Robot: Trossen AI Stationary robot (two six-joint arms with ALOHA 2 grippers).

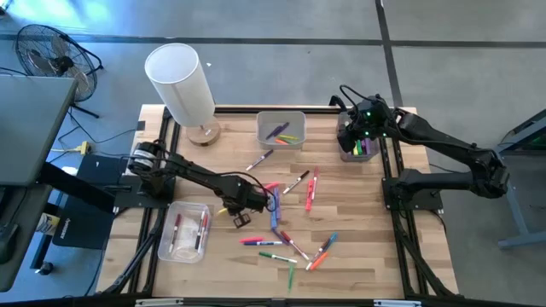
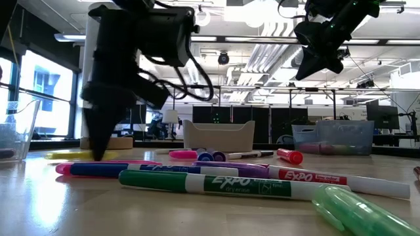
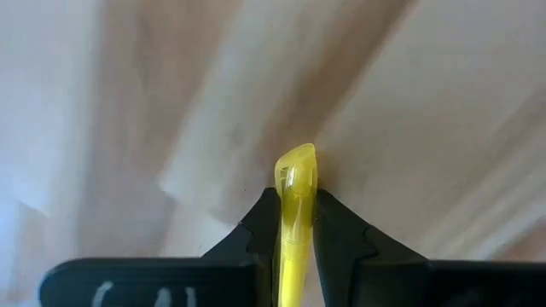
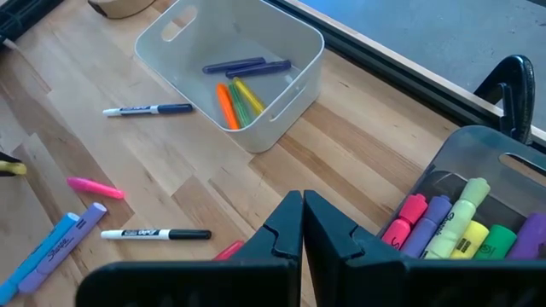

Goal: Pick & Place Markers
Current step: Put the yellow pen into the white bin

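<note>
A yellow marker [image 3: 294,222] is pinched between the fingers of the left gripper [image 1: 232,209] at the table [image 1: 358,247] surface, beside scattered markers [image 1: 290,247]. The right gripper [image 4: 303,223] is held pressed together above a clear bin [image 1: 357,141].

The left claw [image 3: 295,223] points straight down at the counter's middle, fingers pinched on a yellow marker [image 3: 294,213] — the right claw [image 4: 304,223], fingers together, hangs at two o'clock.
</note>
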